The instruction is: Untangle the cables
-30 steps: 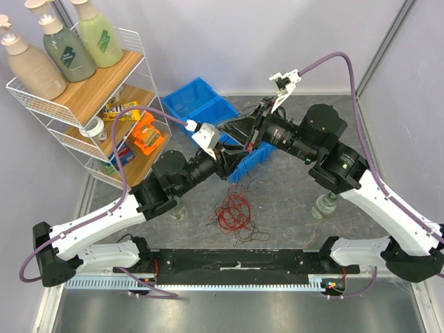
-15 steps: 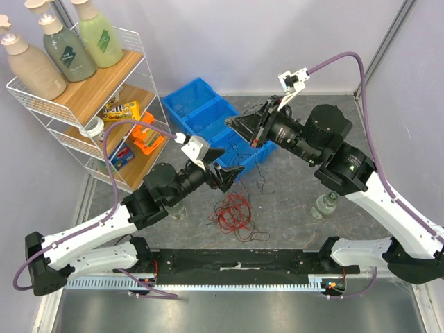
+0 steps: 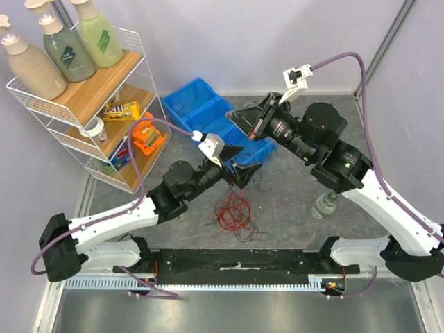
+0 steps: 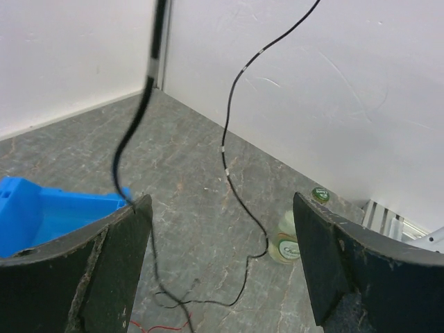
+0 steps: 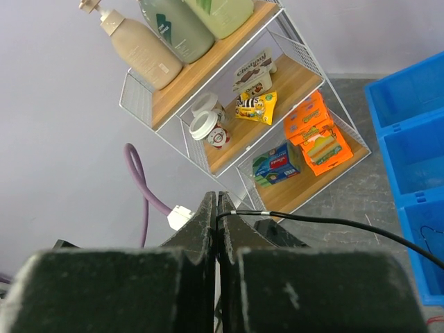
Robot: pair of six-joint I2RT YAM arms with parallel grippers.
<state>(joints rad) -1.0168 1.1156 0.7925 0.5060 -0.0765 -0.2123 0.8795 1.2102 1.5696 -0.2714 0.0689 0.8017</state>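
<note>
The cables (image 3: 233,211) lie as a loose tangle of thin red and black wires on the grey floor between the arms. My right gripper (image 3: 238,121) is raised over the blue bin and is shut (image 5: 218,208) on a black wire (image 5: 326,223) that runs off to the right. My left gripper (image 3: 241,168) is open and empty, high above and behind the tangle. In the left wrist view its fingers (image 4: 104,270) stand wide apart (image 4: 220,208), with two black strands (image 4: 231,166) hanging between them down to the floor. A bit of red wire (image 4: 158,326) shows at the bottom.
A blue bin (image 3: 201,111) with compartments sits at the back centre, under the right gripper. A wire rack (image 3: 90,118) with pump bottles and snack packs stands at the left. A small bottle (image 3: 325,204) stands right of the tangle, also in the left wrist view (image 4: 283,241).
My left gripper drew back from the right gripper and opened, then shifted a little right. My right gripper moved back slightly, keeping the black wire.
</note>
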